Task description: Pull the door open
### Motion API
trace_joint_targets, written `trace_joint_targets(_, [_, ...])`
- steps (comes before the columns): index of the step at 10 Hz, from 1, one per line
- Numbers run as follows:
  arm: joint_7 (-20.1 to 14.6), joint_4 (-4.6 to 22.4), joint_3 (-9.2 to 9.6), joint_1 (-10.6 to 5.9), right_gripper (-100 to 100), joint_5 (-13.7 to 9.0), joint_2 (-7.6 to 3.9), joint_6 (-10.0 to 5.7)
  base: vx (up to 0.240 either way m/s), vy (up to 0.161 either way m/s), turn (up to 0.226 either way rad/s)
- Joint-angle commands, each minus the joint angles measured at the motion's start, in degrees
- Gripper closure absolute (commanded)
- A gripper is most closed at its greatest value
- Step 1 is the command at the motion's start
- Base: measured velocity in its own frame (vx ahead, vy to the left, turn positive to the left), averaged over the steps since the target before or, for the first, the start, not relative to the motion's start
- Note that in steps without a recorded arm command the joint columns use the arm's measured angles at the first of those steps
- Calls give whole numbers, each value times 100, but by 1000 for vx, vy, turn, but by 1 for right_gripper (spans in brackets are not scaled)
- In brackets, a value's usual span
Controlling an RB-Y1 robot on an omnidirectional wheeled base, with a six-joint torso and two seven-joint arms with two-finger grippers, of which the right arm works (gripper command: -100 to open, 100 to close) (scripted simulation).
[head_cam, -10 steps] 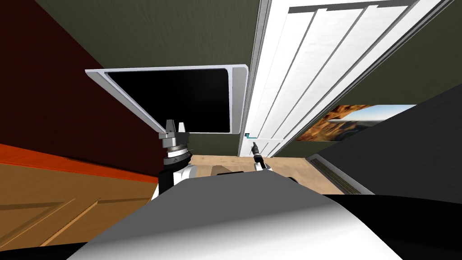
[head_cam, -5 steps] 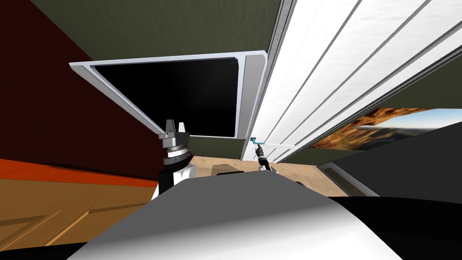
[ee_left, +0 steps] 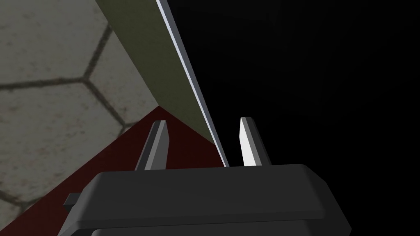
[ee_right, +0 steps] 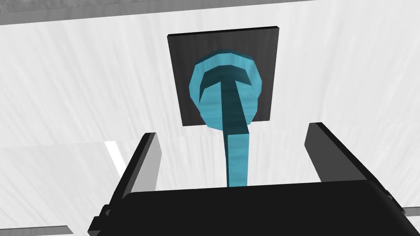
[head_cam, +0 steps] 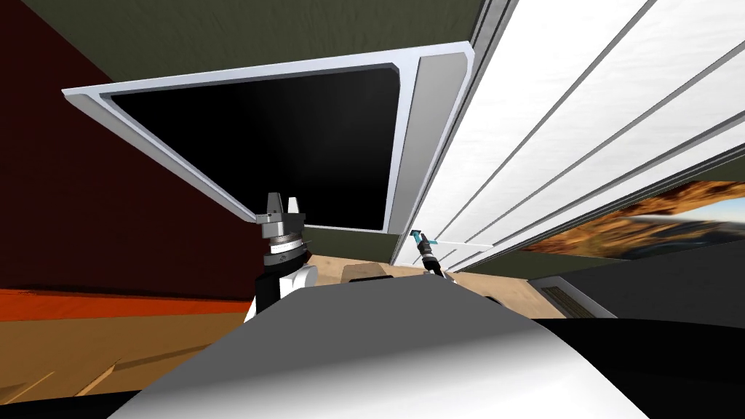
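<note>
Up close at the white door (head_cam: 553, 109), our right gripper (ee_right: 232, 130) faces the teal handle (ee_right: 227, 90), which sits on a dark square plate (ee_right: 264, 49) near the door's edge, just beside a white frame (head_cam: 429, 138) around a black area. The fingers (ee_right: 141, 164) are spread wide, one on each side of the handle's bar, and neither touches it; the bar runs roughly midway between them, toward the gripper's dark body. Our left gripper (head_cam: 280, 207) is raised by the frame's lower corner, its fingers parted with nothing between them.

By our reading, the step in hand is the grasp, and the pull has not begun. To do it well, we would bring the fingers together evenly on the bar, so that both meet it at once and it is not pushed sideways. A hold well along the bar, away from the round base, should give more leverage if the latch needs a turn first. The grip ought to be firm before any load goes on, since thin blades could slip off a smooth bar. Once held, the pull should follow the door's swing rather than a straight line, with the wrist free to turn, or the handle may twist out of the fingers.
</note>
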Motion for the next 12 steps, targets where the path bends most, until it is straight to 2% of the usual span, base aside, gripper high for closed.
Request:
trace_joint_targets(1, [16, -5, 2, -1, 100, 0, 7, 15, -13, 0, -5])
trace_joint_targets(6, [16, -5, 2, -1, 100, 0, 7, 15, -19, 1, 1])
trace_joint_targets(8, [-90, -15, 92, 59, 100, 59, -54, -40, -147, -34, 81])
trace_joint_targets(12, [-412, -70, 343, 223, 100, 228, -259, -244, -203, -40, 94])
